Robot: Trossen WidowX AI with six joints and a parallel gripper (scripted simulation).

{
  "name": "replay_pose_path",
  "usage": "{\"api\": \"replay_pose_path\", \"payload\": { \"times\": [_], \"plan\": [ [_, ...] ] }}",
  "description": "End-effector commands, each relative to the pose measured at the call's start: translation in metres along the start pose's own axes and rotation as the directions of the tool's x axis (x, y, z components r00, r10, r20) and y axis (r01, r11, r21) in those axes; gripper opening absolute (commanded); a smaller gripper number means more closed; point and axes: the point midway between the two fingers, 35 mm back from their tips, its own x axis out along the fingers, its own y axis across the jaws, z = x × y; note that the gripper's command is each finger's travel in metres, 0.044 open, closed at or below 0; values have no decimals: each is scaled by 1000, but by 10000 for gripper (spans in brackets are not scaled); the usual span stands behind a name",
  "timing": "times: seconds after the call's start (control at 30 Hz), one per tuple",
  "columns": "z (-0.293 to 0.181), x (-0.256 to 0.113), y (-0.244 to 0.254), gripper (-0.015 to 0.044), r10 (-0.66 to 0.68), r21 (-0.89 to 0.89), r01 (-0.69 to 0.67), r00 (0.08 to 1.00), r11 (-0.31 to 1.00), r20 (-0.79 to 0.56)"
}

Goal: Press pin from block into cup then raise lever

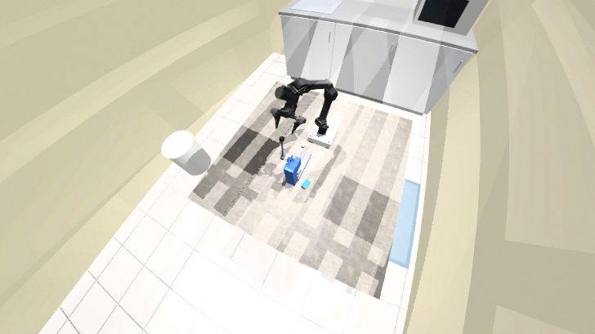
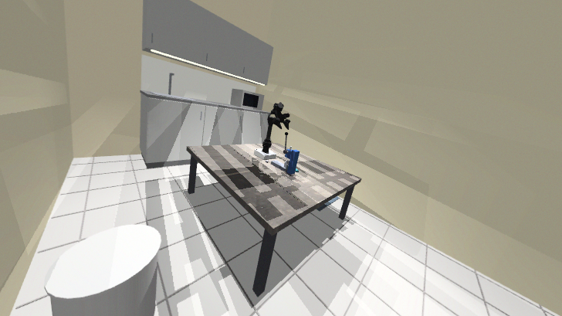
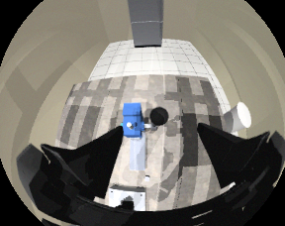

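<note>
The blue press (image 1: 292, 171) (image 2: 292, 161) (image 3: 133, 113) stands upright, with a pale base (image 2: 278, 164) (image 3: 138, 156) reaching toward the arm. Its lever stands up beside it, topped by a black knob (image 1: 281, 138) (image 2: 286, 134) (image 3: 158, 117). My gripper (image 1: 284, 131) (image 2: 284, 128) (image 3: 161, 128) is open and empty above the knob, which shows between the fingers in the wrist view. A small cyan piece (image 1: 306, 184) lies beside the press. A tiny white piece (image 1: 302, 145) (image 3: 146, 177) lies between the press and the arm's base. I cannot make out the pin, cup or any block under the punch.
The white arm base (image 1: 319, 140) (image 2: 264, 154) (image 3: 139, 196) stands on the wooden table (image 1: 272, 224) (image 2: 265, 208). A white cylinder (image 1: 186, 154) (image 2: 103, 266) (image 3: 239, 117) stands off to the side. A counter with a microwave (image 1: 449, 5) is behind the arm.
</note>
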Motion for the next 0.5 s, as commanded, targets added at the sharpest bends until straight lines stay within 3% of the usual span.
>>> {"api": "replay_pose_path", "payload": {
  "times": [0.0,0.47],
  "plan": [
    [-3,11,-2,440,5,11,-4,1000,1000,-20],
    [-3,28,-3,440,6,12,-6,1000,1000,-20]
  ]
}}
